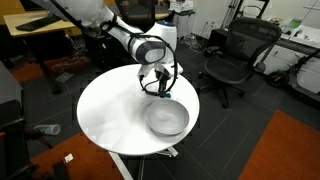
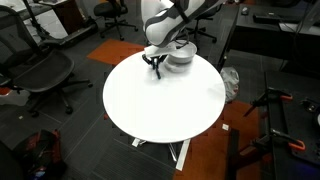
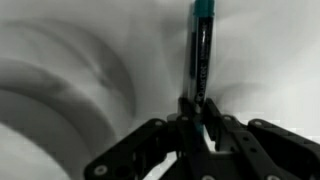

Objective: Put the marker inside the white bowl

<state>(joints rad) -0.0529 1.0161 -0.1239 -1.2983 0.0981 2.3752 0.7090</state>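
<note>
My gripper (image 3: 197, 118) is shut on the marker (image 3: 201, 55), a dark stick with a teal-blue end that points away from the jaws. In both exterior views the gripper (image 1: 158, 88) (image 2: 156, 68) hangs low over the round white table (image 1: 110, 110) (image 2: 165, 100), just beside the white bowl (image 1: 167, 119) (image 2: 180, 55). The marker is hard to make out in exterior view 2, but its teal-blue end shows in exterior view 1. In the wrist view a grey curved shape, likely the bowl's edge (image 3: 60, 95), lies to the left, blurred.
Black office chairs (image 1: 232, 55) (image 2: 40, 75) stand around the table. Desks and clutter line the room's edges. An orange floor mat (image 1: 285, 150) lies beside the table.
</note>
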